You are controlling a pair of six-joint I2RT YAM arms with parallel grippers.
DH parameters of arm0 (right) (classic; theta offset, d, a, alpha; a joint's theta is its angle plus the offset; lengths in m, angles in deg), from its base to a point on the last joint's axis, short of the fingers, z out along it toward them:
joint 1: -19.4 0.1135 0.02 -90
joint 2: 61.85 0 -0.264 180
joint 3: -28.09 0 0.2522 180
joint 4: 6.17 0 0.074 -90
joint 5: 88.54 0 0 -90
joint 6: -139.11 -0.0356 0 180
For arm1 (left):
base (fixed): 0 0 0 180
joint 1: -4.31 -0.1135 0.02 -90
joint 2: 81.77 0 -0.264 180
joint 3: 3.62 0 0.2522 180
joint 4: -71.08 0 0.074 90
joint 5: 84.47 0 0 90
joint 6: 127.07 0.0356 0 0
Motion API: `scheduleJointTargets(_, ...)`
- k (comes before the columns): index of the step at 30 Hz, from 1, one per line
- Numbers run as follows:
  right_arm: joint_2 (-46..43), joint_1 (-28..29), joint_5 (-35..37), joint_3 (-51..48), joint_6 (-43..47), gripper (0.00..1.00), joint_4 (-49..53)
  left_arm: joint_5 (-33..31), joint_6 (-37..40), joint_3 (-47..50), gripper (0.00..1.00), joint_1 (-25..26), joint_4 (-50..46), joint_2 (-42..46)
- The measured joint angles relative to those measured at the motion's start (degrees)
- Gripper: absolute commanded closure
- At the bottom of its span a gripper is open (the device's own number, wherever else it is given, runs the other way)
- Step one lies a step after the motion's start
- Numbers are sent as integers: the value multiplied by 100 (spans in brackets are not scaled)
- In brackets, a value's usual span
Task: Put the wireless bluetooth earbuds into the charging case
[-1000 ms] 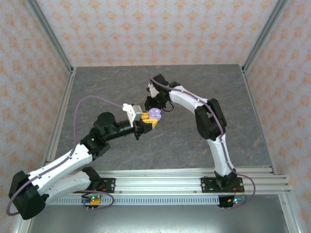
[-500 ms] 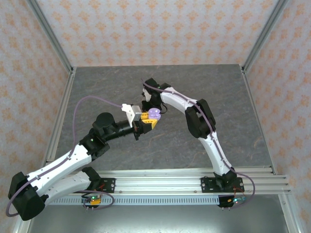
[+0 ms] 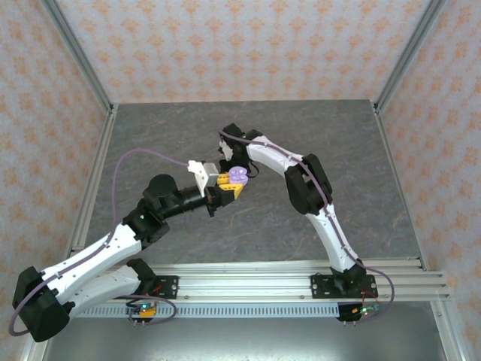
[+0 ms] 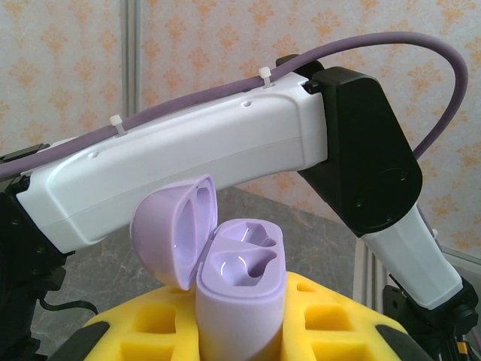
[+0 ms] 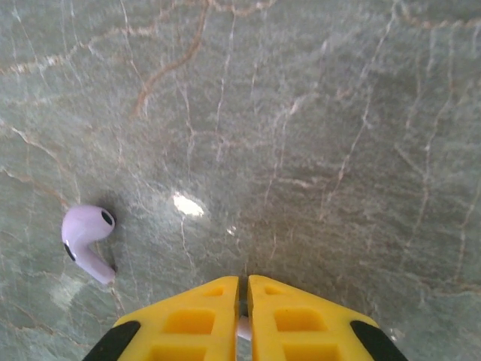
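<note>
The right gripper [image 5: 243,289], pinching a pale sliver [image 5: 241,328], likely an earbud, hung low over the table, well below the open lilac charging case [image 4: 242,286] clamped in the left gripper [image 3: 228,188]; another lilac earbud [image 5: 86,242] lay on the table [image 5: 338,113].

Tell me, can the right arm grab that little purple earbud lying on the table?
Probably yes, after opening. The lilac earbud lies bare on the table, nothing over it, just beside the right gripper. But those fingers are shut, seemingly pinching a pale bit, which would have to go first.
</note>
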Motion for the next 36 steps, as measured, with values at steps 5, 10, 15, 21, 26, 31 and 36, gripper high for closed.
scheduleJointTargets(5, -4, 22, -2, 15, 354, 86, 201, -15, 0, 0, 80, 0, -74, 0)
scheduleJointTargets(10, -92, 55, 157, -11, 535, 75, 422, -20, 0, 0, 80, 0, -85, 0)
scheduleJointTargets(15, -389, 70, 313, -334, 380, 71, 387, -20, 0, 0, 80, 0, -96, 0)
scheduleJointTargets(21, -1078, 70, 299, -949, 140, 75, 98, -20, -2, 0, 80, 2, -118, 0)
scheduleJointTargets(26, -1447, 68, 269, -1397, 20, 83, -101, -20, 0, 0, 80, 0, -118, 0)
scheduleJointTargets(31, -1486, 70, 181, -1829, -37, 88, -195, -22, 0, 0, 80, 0, -118, 0)
scheduleJointTargets(36, -1484, 70, 168, -1902, -114, 91, -238, -24, 0, 0, 80, 0, -122, 4)
